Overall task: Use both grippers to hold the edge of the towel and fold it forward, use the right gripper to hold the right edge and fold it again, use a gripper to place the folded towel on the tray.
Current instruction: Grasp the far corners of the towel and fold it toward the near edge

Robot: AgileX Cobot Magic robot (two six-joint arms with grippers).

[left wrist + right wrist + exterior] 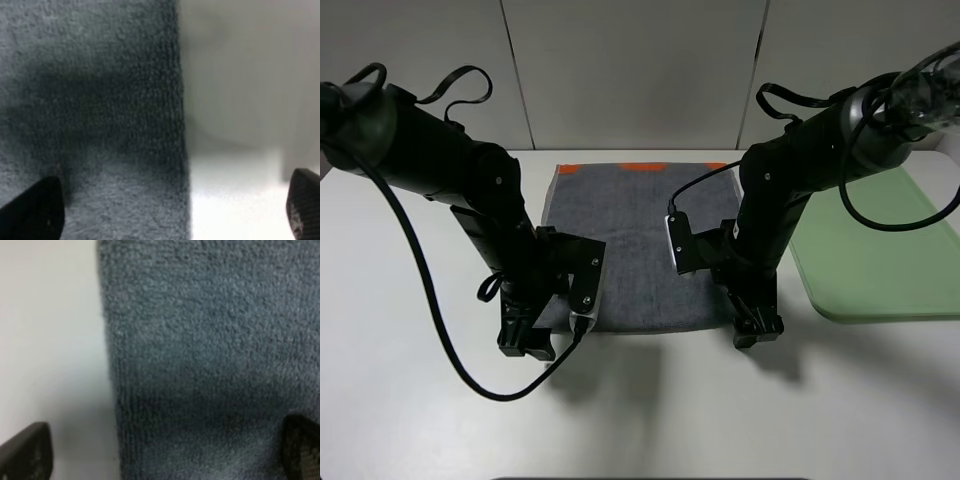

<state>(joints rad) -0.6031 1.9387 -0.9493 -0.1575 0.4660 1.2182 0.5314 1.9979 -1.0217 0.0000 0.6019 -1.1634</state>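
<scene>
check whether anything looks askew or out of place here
Nothing stands out. The towel lies flat and square on the table, orange band at the far end. The tray sits to its right. The left pincer and right pincer are open, each straddling the towel's near edge close to its corners.

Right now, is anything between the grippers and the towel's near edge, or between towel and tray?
Nothing visible. The left gripper and right gripper, both open, straddle the dark grey towel's front edge near its front corners. No object shows between towel and light-green tray, though the right arm hides part.
</scene>
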